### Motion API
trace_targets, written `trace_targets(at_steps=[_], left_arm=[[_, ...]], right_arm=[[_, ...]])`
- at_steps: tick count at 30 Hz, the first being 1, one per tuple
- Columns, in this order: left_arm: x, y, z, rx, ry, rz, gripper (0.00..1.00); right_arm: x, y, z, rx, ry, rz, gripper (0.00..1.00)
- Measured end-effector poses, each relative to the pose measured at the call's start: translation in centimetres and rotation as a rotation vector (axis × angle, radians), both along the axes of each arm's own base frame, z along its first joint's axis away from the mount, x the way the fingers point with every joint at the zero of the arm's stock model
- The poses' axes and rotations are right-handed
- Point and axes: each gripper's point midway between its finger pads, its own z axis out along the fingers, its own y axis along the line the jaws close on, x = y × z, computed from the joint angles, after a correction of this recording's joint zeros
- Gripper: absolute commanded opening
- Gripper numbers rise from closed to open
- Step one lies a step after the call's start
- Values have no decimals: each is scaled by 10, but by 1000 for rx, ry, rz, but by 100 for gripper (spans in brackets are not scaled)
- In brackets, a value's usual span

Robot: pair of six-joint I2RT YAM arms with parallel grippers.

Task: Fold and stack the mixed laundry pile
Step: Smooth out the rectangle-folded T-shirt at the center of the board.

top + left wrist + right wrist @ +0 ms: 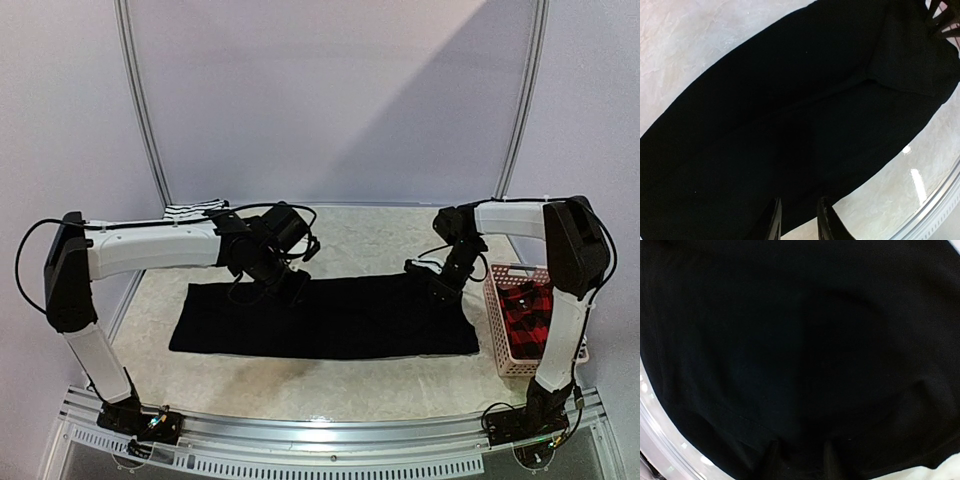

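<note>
The large black shirt [330, 320] lies flat in a long band across the table [300, 385], apparently ready for folding, the left gripper [288, 285] narrowly parted above it with nothing visibly pinched, the right gripper [437, 287] unreadable against the dark cloth.

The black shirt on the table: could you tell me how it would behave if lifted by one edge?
Probably floppy: the black shirt lies flat with a soft fold, so a lifted edge would likely sag. Pushed, it may bunch rather than slide whole across the table.
</note>
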Motion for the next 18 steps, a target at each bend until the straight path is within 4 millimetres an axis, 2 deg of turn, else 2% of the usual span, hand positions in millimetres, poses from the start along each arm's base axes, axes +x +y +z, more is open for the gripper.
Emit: trace_targets(at_steps=[6,11,16,18], left_arm=[[1,-1,-3,6,-1,1,25],[0,-1,-7,17,1,-2,25],[-3,-4,-9,27,-5,-19,25],[-5,-7,-11,31,-9,-43,25]], right_arm=[[9,4,7,10,-15,-12,9],[22,10,23,33,-49,-18,8],[45,25,47,95,-98,-38,9],[57,32,52,128,-108,-57,15]])
